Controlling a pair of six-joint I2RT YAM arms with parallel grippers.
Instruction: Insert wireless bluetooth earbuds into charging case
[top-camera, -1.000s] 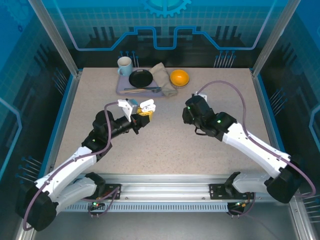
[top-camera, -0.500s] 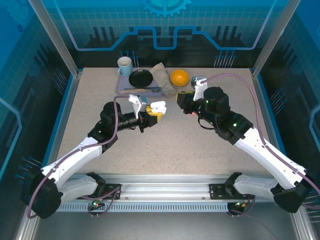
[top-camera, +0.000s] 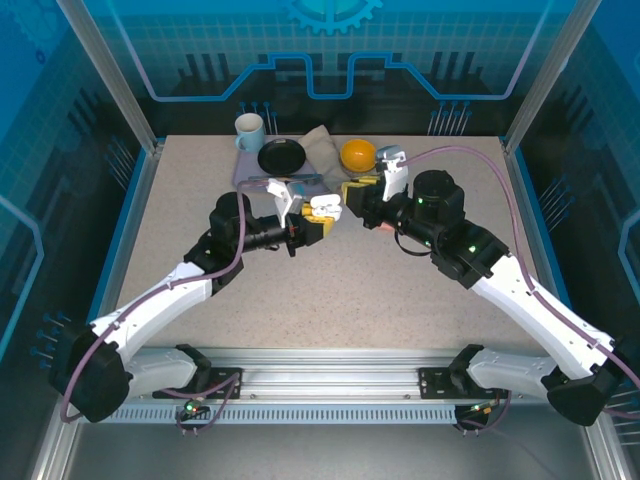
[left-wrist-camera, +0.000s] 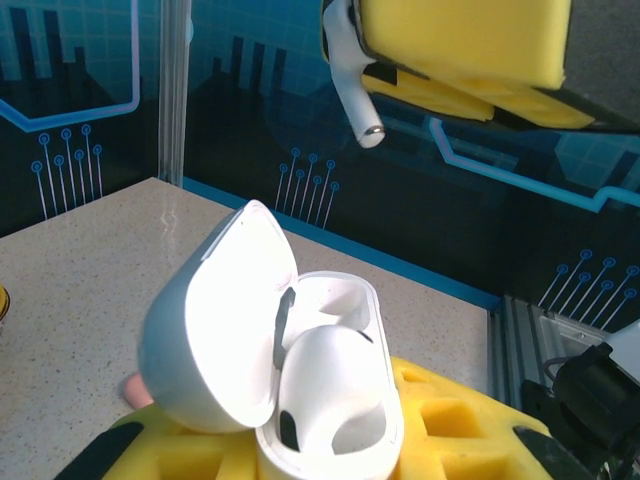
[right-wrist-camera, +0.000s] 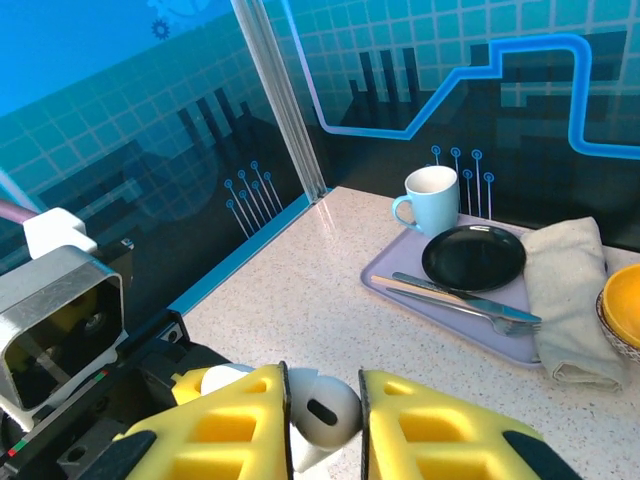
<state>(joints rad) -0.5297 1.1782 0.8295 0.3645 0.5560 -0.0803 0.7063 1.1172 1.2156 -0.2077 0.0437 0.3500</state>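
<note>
The left hand (top-camera: 313, 229) was clenched on the white charging case (left-wrist-camera: 300, 390), whose lid stood swung open. It held the case over the surface (top-camera: 330, 290), toward the middle of the far edge. The right hand (top-camera: 357, 193) grasped a white earbud (left-wrist-camera: 350, 80), stem pointing down, just above the case and apart from it.

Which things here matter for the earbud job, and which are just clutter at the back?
Job:
- open white charging case, held in the left gripper
- white earbud, pinched in the right gripper

Lying about:
- tray
- mug
- black plate
- cutlery
- folded cloth
- orange bowl
</note>
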